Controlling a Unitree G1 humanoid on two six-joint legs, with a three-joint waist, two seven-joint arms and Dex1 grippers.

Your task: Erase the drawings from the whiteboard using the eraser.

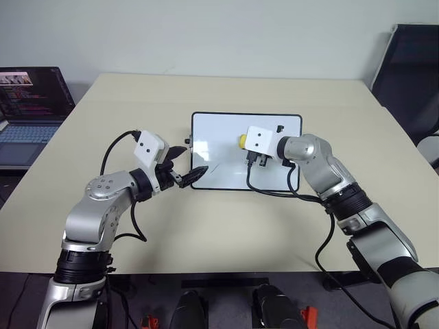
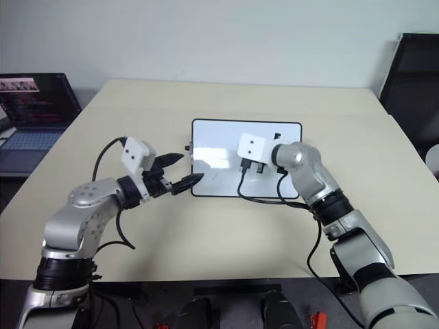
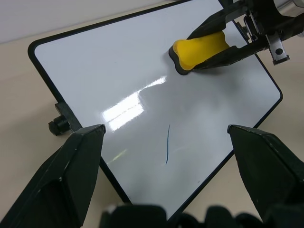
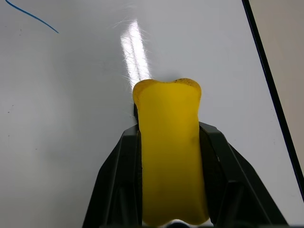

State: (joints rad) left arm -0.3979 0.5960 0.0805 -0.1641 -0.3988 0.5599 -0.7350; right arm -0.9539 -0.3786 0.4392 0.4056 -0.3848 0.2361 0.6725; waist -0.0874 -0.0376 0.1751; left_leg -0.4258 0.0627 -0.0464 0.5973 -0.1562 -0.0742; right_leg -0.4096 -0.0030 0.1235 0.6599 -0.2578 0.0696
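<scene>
The whiteboard point(image 1: 226, 130) lies flat near the middle of the beige tabletop point(image 1: 137, 110), its long sides running across the robot's view, with a small black knob point(image 3: 58, 126) sticking out from its left short side. The right end effector point(image 4: 168, 142) is clamped on the eraser point(image 4: 170, 156): its two black fingers point(image 4: 118, 180) press against the long sides of the yellow block, whose dark underside rests on the board's white surface. In the head views the eraser sits over the upper right part of the board, mostly hidden behind the white wrist housing, with only a bit of yellow showing at its left edge. Of the drawings, one thin, short, slanted blue stroke point(image 3: 167, 145) can be seen on the board, toward the edge nearer the robot and well apart from the eraser; the rest of the visible surface is glossy white with bright reflections of light. The left end effector point(image 1: 186, 166) hovers over the board's near left corner, its fingers point(image 3: 71, 166) spread wide and gripping nothing. An open laptop point(image 1: 31, 110) stands off the tabletop's far left, its dark screen full of coloured lines of text too small to read. No brand, label or legible writing shows on the board or the eraser.
</scene>
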